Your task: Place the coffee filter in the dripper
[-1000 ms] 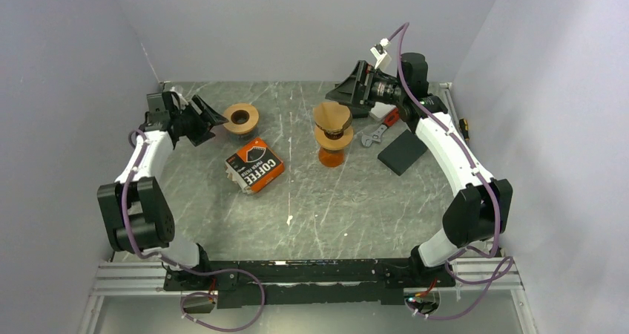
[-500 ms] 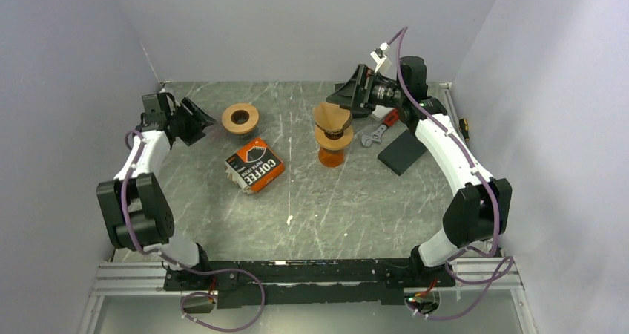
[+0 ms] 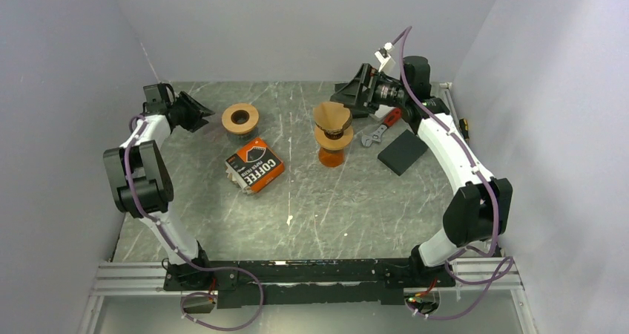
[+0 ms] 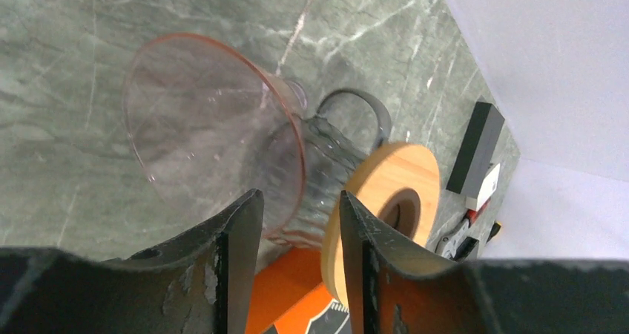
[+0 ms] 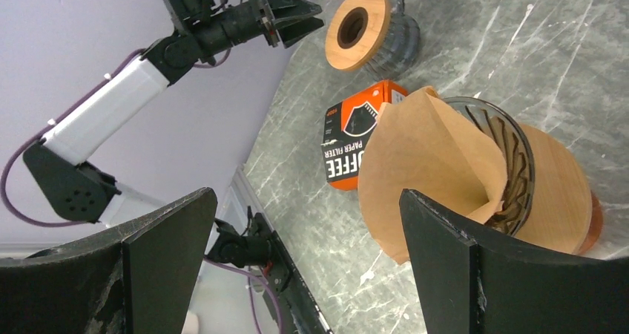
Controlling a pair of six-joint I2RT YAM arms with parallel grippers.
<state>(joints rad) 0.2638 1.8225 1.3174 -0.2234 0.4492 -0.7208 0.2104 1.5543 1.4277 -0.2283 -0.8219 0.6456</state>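
Grasping a clear cone-shaped cup with the left end effector looks like the step in hand, and it seems almost done. The coffee filter [image 5: 426, 156] is already in the mouth of the dripper [image 5: 523, 163], which stands on its wooden collar and orange base, a little toward 12 o'clock from the middle of the surface [image 3: 334, 200]. Seen from the right wrist, the brown cone is not fully down: its upper edge rises well above the ribbed glass rim and leans to one side. I judge that the next move is to close the left jaws on the rim of the clear cup. Paper this light would likely shift at a touch.

The right end effector [image 5: 308, 193] hovers at 1 o'clock of the dripper, released, with its jaws spread wide. It holds nothing and does not touch the filter. The left end effector [image 4: 300, 194] sits far off at 9 o'clock, near a second glass dripper [image 3: 240, 117] with a wooden ring. Its jaws are about half apart with the rim of the clear cup between them, and no contact with the glass shows. An orange box of filters [image 3: 254, 165] lies at 7 o'clock of the loaded dripper, and a wrench [image 3: 377, 131] lies at 3 o'clock.
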